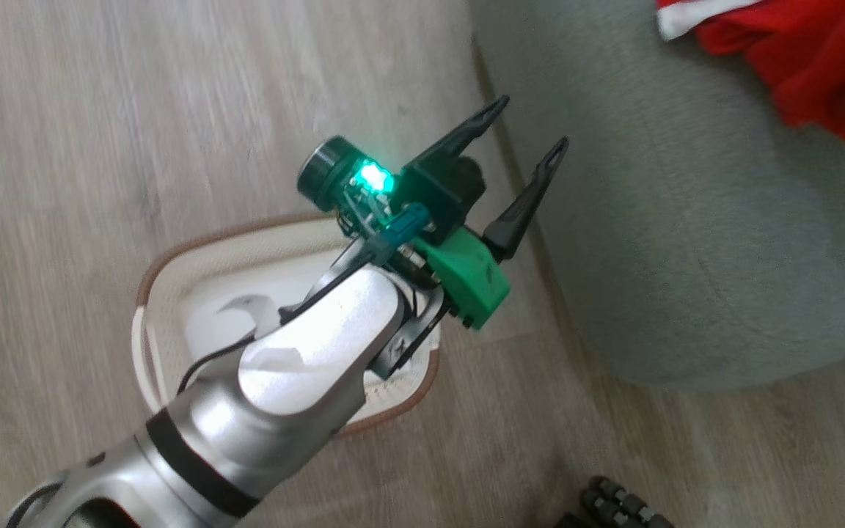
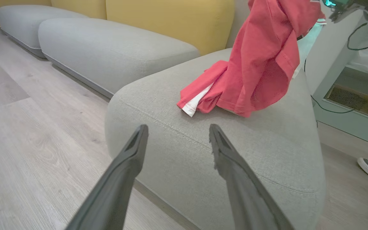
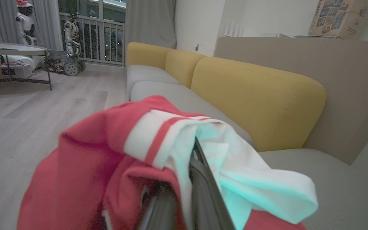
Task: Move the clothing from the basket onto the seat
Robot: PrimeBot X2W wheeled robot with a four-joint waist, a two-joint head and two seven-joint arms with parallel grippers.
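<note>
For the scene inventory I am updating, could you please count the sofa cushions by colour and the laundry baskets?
Grey seat cushions: 3
Yellow back cushions: 3
White laundry basket: 1
Total: 7

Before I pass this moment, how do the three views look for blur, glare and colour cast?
Head view: fairly sharp, floor grain clear, green lamp on the left gripper blooming, the forearm glaring white. Left wrist view: sharp, evenly lit on clothing and seat. Right wrist view: clothing at the lens soft, white trim tinted teal.
</note>
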